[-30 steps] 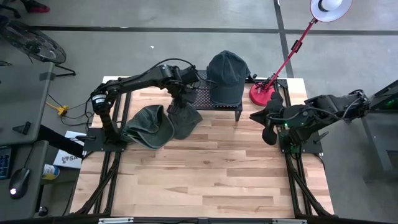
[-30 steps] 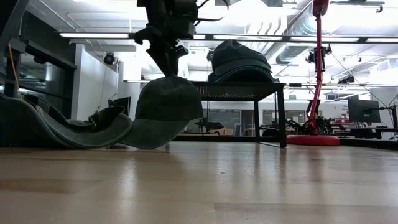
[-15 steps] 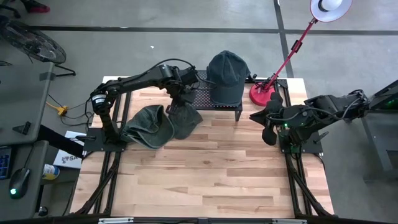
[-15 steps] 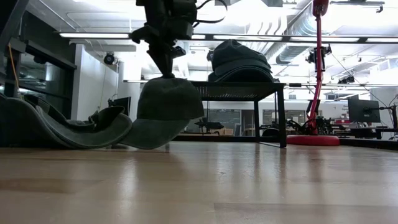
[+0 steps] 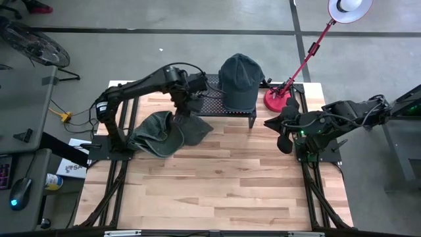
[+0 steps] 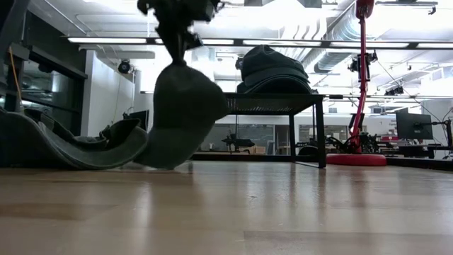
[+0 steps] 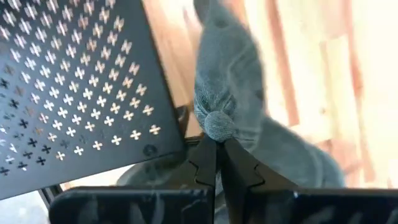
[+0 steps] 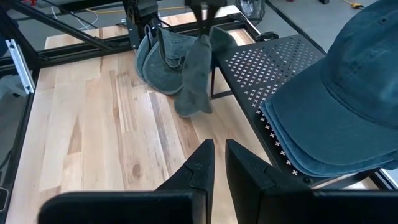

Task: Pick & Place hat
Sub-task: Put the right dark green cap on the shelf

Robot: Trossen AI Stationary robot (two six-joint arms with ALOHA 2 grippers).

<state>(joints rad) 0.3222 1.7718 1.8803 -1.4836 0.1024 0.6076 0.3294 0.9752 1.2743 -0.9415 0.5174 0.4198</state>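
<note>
Table pale wood planks; grey concrete floor around.

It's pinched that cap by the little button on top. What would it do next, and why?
Probably lift a bit more. The left gripper is shut on the hanging cap at its crown, but the brim looks to hang at the tabletop, below the black rack where another cap sits.

We see the left arm stretched across the table's far side, its wrist bent downward and the left gripper pinched shut. The right arm sits folded at the right edge; the right gripper looks closed, with perhaps a slight gap.
</note>
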